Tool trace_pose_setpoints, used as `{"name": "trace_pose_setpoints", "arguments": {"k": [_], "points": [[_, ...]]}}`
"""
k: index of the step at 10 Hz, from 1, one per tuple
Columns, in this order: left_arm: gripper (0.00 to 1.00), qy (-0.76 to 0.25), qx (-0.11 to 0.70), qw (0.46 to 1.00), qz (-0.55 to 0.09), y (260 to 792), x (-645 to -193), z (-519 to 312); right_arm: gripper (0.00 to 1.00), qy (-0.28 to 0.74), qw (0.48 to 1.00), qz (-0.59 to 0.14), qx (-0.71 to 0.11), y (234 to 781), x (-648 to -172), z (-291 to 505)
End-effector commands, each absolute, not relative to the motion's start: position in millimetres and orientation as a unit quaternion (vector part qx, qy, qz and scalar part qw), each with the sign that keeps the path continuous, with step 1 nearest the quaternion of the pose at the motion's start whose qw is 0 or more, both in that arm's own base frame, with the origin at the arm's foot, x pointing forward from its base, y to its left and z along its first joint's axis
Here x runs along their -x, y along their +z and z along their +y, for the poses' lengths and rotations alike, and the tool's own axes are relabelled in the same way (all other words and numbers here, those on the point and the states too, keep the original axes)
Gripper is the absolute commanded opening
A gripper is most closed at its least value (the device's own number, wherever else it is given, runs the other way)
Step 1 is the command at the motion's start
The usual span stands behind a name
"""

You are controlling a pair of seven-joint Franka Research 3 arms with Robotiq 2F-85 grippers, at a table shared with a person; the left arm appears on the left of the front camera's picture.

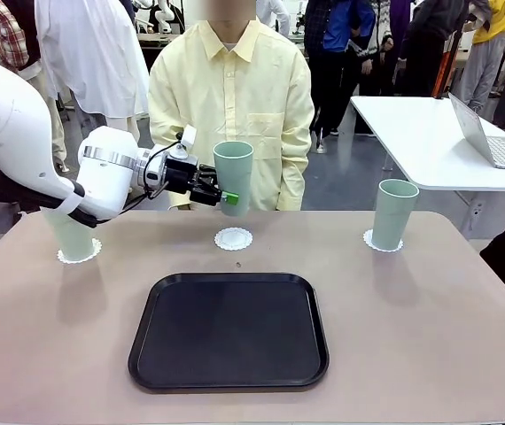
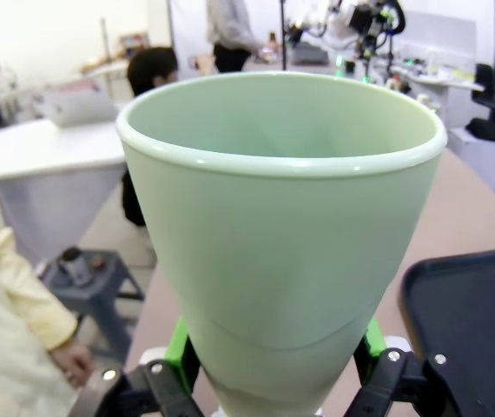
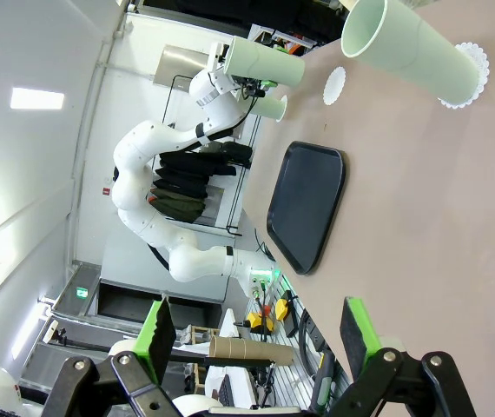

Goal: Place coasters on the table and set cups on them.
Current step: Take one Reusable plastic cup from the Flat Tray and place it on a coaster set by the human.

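The table (image 1: 430,319) is a large beige-pink top with rounded corners. A black tray (image 1: 229,332) lies flat on it, near the front edge and about in the middle. Behind the tray lies a bare white coaster (image 1: 233,238) with a lacy edge. To the far left of the tray is a second coaster (image 1: 79,255), and a green cup (image 1: 72,235) stands upright on it. To the far right of the tray is a third coaster (image 1: 383,243), also with an upright cup (image 1: 393,212) on it.

Left gripper (image 1: 221,195) reaches level across the middle, clamped; right gripper (image 3: 256,334) hangs with jaws wide.
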State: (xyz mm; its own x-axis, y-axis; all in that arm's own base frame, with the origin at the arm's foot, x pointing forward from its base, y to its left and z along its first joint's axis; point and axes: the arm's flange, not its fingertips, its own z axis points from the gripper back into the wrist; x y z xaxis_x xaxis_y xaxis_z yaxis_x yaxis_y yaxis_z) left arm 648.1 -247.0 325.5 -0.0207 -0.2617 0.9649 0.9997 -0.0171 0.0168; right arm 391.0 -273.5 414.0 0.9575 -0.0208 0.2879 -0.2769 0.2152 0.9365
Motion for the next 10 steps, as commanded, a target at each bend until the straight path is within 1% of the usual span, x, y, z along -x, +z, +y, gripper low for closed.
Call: {"name": "trace_pose_setpoints", "arguments": {"k": [1, 2, 6, 10], "points": [[0.83, -0.561, 0.443, 0.566, -0.412, 334, -638, -253, 1.0, 0.081, 0.771, -0.119, -0.621, 414, -391, -274], [0.83, -0.57, 0.429, 0.553, -0.431, 325, -648, -247, 1.0, 0.081, 0.771, -0.119, -0.621, 414, -391, -274], [0.83, -0.566, 0.433, 0.556, -0.427, 323, -647, -248, 1.0, 0.081, 0.771, -0.119, -0.621, 414, -391, -274], [0.83, -0.573, 0.421, 0.556, -0.431, 301, -662, -241, 1.0, 0.081, 0.771, -0.119, -0.621, 414, -391, -274]]}}
